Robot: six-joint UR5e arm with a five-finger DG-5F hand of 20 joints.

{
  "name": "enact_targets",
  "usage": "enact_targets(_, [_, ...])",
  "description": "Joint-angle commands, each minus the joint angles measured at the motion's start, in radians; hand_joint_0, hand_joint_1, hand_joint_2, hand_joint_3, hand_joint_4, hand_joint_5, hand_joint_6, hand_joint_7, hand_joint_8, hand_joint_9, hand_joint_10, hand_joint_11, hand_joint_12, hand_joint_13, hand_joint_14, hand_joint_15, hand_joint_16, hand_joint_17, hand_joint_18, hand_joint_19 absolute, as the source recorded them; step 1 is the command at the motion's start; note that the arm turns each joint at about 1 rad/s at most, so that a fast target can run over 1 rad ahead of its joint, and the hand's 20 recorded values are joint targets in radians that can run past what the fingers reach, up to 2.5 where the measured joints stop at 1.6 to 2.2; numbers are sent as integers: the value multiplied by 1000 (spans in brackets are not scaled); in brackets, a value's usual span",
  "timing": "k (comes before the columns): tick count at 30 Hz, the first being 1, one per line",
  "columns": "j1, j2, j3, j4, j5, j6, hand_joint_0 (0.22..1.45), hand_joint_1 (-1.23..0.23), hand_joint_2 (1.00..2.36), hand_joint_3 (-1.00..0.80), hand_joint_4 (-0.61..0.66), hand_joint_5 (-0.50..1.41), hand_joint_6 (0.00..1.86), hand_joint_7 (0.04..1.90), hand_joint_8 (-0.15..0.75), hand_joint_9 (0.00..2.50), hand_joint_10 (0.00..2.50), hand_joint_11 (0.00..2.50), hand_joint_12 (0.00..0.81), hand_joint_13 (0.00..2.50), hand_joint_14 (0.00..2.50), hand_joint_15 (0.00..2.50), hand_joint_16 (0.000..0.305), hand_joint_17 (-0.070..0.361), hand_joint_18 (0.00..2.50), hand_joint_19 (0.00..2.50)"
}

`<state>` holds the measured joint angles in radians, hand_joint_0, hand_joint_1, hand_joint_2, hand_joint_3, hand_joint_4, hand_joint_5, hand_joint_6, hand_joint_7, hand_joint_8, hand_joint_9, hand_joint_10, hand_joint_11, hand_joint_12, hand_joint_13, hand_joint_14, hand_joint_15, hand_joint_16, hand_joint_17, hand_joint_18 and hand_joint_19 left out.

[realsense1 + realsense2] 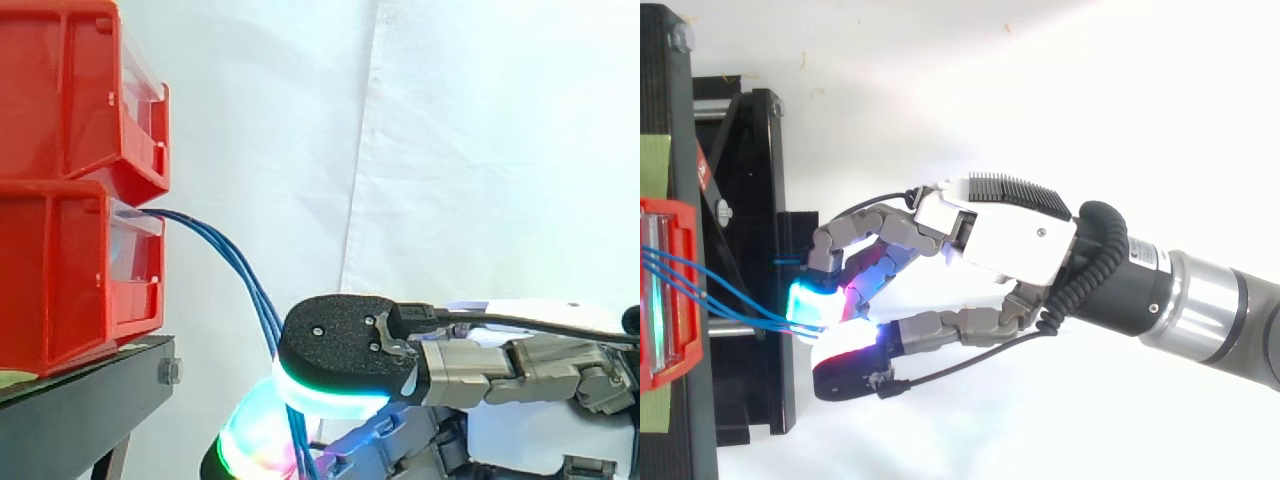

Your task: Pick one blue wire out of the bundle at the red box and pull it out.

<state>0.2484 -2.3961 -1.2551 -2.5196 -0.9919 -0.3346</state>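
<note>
The robot hand (1010, 235) pinches the blue wires (228, 253) between its glowing fingertips (805, 300), a little out from and below the lower red box (60, 270) they spill from. The grasp looks made, though whether one strand is singled out cannot be told; next comes a steady pull away from the box. A second red bin (70, 90) atop it and the black stand (90, 400) beneath appear clear of that path.

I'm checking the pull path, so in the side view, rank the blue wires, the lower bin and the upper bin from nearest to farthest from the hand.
1. Wires: pinched at the hand's fingertips, arching up to the left.
2. Lower bin: left of the hand, a little higher.
3. Upper bin: top left, stacked above.
</note>
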Motion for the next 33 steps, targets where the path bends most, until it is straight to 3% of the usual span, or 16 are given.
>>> enact_targets(1, [-1,0,0,1,-1,0,555,-667,1013,-245,130,-149,835,968,345,1077,14,537,435,834,18,521,58,130,726,596])
enact_targets(10, [-5,2,0,-4,-1,3,529,-634,1012,-295,112,-151,833,1012,338,1067,15,551,426,822,19,532,56,125,693,622])
enact_targets(18, [-6,15,3,-22,-7,34,560,-676,1005,-73,138,-148,907,1024,397,1125,12,548,491,892,16,518,69,156,818,552])
enact_targets(21, [-11,32,5,-73,-10,37,565,-692,1001,-15,120,-145,925,1007,403,1128,12,552,497,901,16,517,70,158,834,547])
enact_targets(28, [-14,57,3,-117,-8,39,605,-754,1004,49,-38,-141,936,1077,386,1119,17,575,475,895,18,520,67,150,820,538])
enact_targets(33, [-17,78,5,-143,-8,39,646,-807,1016,-65,-149,-159,943,1089,332,1076,18,592,424,857,19,533,56,125,751,550])
